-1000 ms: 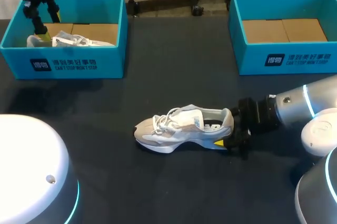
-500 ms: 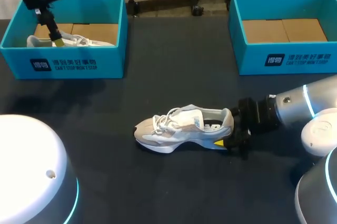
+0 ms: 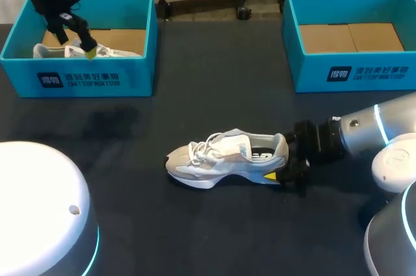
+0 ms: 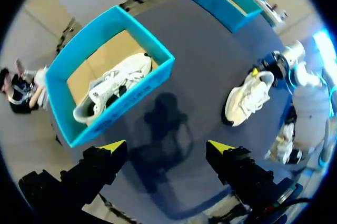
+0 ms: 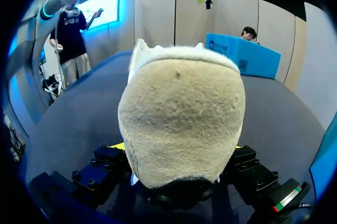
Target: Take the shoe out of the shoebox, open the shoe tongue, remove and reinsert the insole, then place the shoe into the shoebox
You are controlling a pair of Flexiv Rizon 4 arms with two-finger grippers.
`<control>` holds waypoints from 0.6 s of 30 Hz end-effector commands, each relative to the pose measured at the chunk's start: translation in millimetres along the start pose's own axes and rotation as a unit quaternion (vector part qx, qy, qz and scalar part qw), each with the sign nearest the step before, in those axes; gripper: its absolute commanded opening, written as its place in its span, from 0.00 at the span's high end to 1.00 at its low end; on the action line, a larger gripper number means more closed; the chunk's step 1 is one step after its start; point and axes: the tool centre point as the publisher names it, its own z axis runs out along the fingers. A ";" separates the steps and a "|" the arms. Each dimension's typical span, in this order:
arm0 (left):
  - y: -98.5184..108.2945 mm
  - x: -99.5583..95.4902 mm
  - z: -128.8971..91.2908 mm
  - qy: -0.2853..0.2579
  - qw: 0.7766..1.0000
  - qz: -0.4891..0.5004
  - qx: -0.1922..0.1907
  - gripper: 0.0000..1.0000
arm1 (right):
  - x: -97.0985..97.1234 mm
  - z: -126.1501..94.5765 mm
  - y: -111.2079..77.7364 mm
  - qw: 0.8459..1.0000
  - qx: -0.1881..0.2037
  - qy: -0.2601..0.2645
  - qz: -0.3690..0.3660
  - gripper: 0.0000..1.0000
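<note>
A white and beige shoe lies on its sole mid-table, toe toward the left. My right gripper is shut on its heel. In the right wrist view the beige heel fills the space between the fingers. My left gripper hangs open above the table just in front of the left blue shoebox, which holds a second white shoe. The left wrist view looks down past the open gripper onto that shoebox, the second shoe in it, and the table shoe.
An empty blue shoebox with a cardboard floor stands at the back right. Dark tabletop lies between the two boxes and around the shoe. My robot's white housings fill the near left and right corners.
My left gripper has swung to the right in front of the left shoebox and twisted. The right arm and the shoe it holds have stayed still.
</note>
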 end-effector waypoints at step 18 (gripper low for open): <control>11.7 40.6 -8.9 -0.082 0.994 -0.068 0.004 0.00 | -0.1 0.2 0.9 1.000 0.002 -0.001 0.000 1.00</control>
